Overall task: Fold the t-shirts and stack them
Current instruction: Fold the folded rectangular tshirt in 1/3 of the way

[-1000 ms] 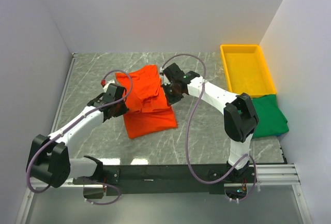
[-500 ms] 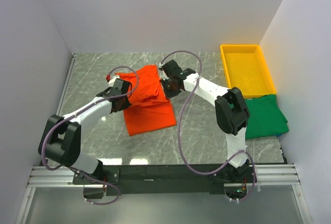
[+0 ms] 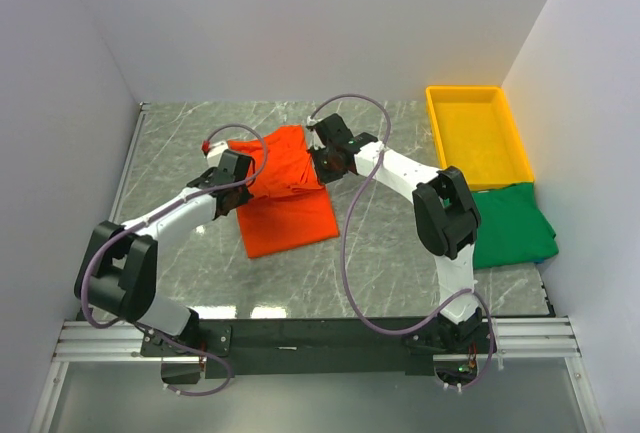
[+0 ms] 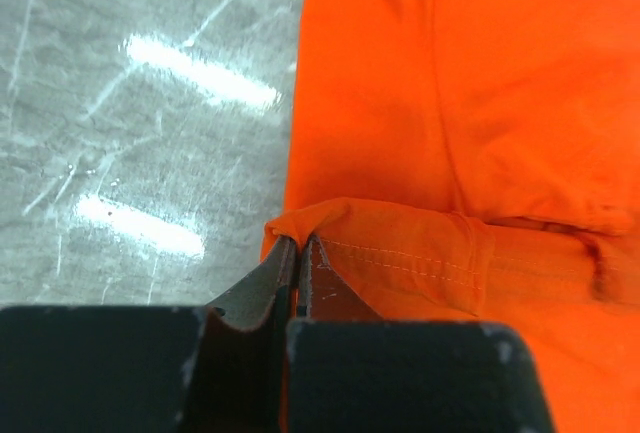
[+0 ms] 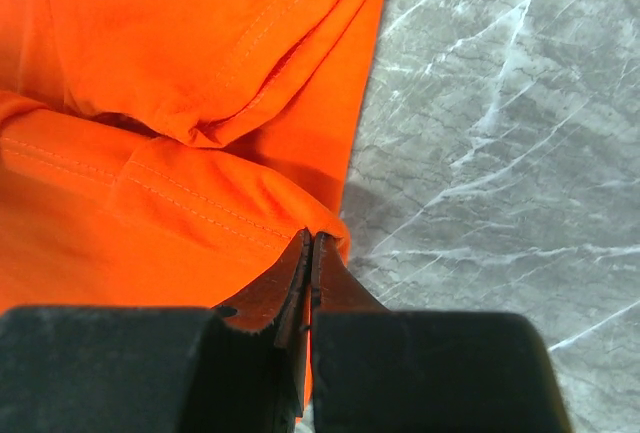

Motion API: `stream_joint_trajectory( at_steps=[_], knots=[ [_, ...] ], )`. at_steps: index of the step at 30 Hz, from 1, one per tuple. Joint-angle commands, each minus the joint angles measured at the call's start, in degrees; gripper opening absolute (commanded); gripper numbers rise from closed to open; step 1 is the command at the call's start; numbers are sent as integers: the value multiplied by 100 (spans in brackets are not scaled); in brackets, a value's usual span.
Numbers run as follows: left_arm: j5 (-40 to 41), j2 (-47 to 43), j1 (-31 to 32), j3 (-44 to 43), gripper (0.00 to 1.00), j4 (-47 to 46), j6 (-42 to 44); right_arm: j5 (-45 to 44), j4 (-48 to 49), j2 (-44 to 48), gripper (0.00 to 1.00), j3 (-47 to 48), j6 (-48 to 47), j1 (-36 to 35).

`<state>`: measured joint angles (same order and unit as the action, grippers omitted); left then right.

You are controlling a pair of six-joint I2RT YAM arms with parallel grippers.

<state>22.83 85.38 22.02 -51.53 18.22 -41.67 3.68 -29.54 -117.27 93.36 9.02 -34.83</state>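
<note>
Centrally on the worktop (image 3: 380, 253) lies the orange-red shirt (image 3: 290, 193); L hand (image 4: 298, 245) and R hand (image 5: 310, 240) each pinch a hemmed fold. Cloth limp, light: grip hems. Far right, green shirt (image 3: 515, 225), prob. folded.

This looks like a robotics lab test cell. Plain white panels (image 3: 300, 23) box in a grey marble-patterned counter (image 3: 385, 253) on three sides. A left arm (image 3: 165, 221) and a right arm (image 3: 405, 175), trailing looped cables, are bolted to a black rail (image 3: 320, 336) on an aluminium frame (image 3: 560, 331).
</note>
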Motion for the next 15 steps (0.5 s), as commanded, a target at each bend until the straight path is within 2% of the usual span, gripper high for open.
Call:
stream_joint_trajectory(
  at_steps=[1,11,14,15],
  knots=[
    [248,-312,-40,2,1,-275,-52,-157,212,179,0,94,-128,55],
    [353,373,-40,73,4,-723,-359,-236,528,-226,1,69,-14,99],
    [581,532,-31,125,11,-872,-552,-271,765,-296,5,-2,21,125],
    [721,506,-40,178,18,-942,-701,-306,844,-322,8,-2,21,125]
  ],
)
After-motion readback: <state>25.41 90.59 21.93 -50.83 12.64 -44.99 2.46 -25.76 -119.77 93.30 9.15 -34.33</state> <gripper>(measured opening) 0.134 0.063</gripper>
